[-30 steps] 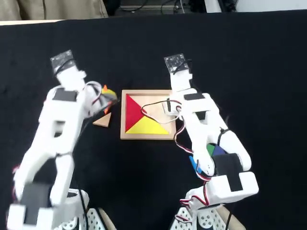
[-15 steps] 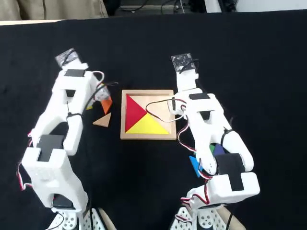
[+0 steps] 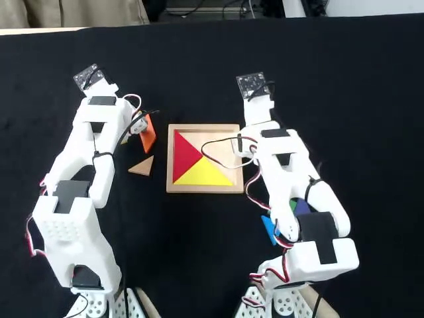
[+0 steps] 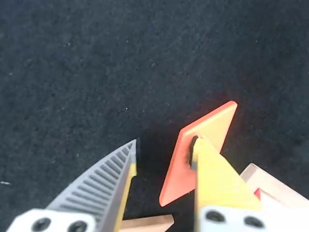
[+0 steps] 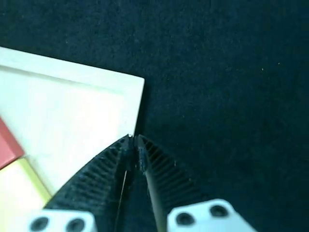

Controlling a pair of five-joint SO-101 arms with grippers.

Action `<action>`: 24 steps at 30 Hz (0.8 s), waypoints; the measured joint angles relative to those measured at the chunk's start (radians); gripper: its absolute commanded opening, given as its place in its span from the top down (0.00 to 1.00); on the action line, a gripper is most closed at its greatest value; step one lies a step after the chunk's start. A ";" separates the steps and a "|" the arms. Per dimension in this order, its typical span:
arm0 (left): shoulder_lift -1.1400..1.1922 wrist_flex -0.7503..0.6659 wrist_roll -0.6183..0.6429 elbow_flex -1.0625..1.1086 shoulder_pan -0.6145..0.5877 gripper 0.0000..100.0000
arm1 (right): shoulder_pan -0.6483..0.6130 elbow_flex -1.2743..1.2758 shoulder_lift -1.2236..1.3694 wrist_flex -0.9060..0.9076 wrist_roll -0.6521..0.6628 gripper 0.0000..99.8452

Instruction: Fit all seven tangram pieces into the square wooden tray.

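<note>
The left end effector (image 4: 165, 142) stands open. Its yellow finger (image 4: 212, 174) touches the flat orange tangram piece (image 4: 207, 123), which tilts up off the black counter (image 3: 344, 79) just beside the square wooden tray (image 3: 169, 159). No firm hold shows. Best to centre the jaws across the piece's thickness, close fully, then carry it level to the unfilled part beside the red triangle (image 3: 184, 154). The right end effector (image 5: 133, 139), closed on nothing at the tray's corner, should give way.
</note>
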 measured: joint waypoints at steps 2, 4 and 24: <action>0.000 0.000 0.000 0.000 0.000 0.81 | 0.000 0.000 0.000 0.000 0.000 0.99; 0.000 0.000 0.002 0.000 0.009 0.81 | 0.000 0.000 0.000 0.000 0.000 0.99; -0.087 0.048 0.000 0.002 0.078 0.69 | 0.000 0.000 0.000 -0.003 0.000 0.99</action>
